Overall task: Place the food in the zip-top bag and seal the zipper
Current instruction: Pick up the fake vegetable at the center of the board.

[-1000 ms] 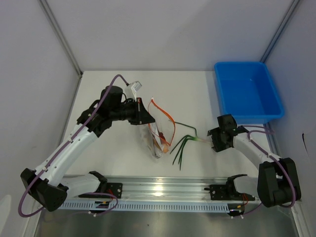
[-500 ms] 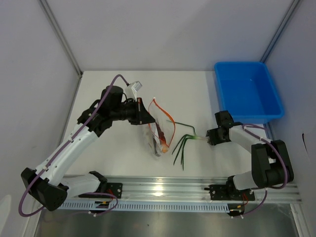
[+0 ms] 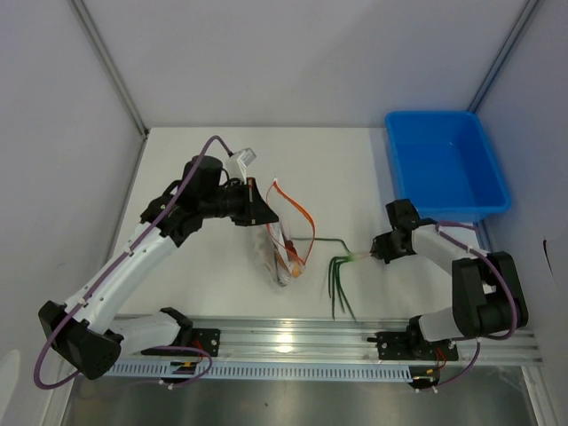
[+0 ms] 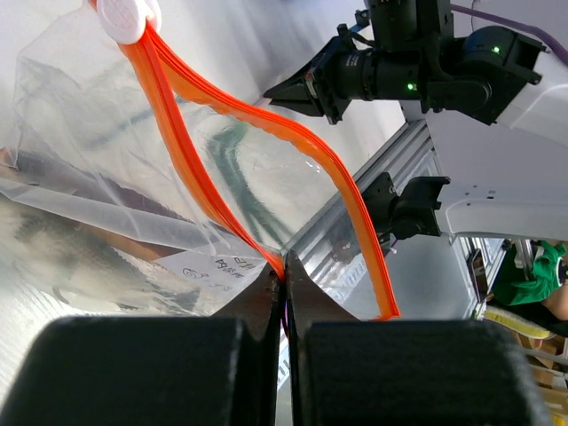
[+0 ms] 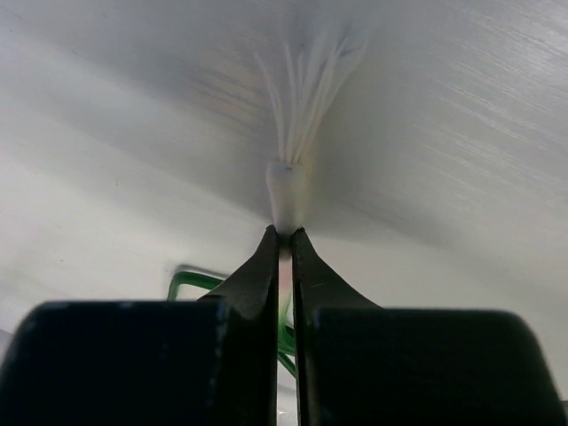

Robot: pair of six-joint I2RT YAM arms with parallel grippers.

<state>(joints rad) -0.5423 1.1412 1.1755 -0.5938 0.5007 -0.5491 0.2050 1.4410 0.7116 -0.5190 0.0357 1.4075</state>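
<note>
A white table (image 3: 195, 169) is stretching between pale grey wall panels (image 3: 266, 53), with an aluminium rail (image 3: 293, 337) running along its near edge and open surface lying bare across the far middle and the near left. A blue tray (image 3: 446, 164) is sitting in the far right corner, close against the right wall, and nothing is showing inside it. Near the middle of the table the zip-top bag (image 3: 280, 253) is hanging with its mouth raised and its lower end resting on the surface. The left gripper (image 3: 257, 213) is pinching the mouth edge with its jaws pressed together on the plastic just beside the zipper (image 3: 293, 209). From the left wrist, the orange-red strip is bowing apart into two bands, leaving the mouth gaping, and a white slider tab (image 4: 124, 18) is sitting at its far end. An orange toy piece (image 3: 288, 257) with a dark red streak is lying low inside the bag; what else is in there I cannot tell. To the right, just in front of the tray's near left corner, the right gripper (image 3: 376, 252) is clamping the pale root end (image 5: 288, 191) of the green leaf strips (image 3: 339, 280). The strips are fanning toward the near edge, and one is reaching left toward the bag's mouth.
</note>
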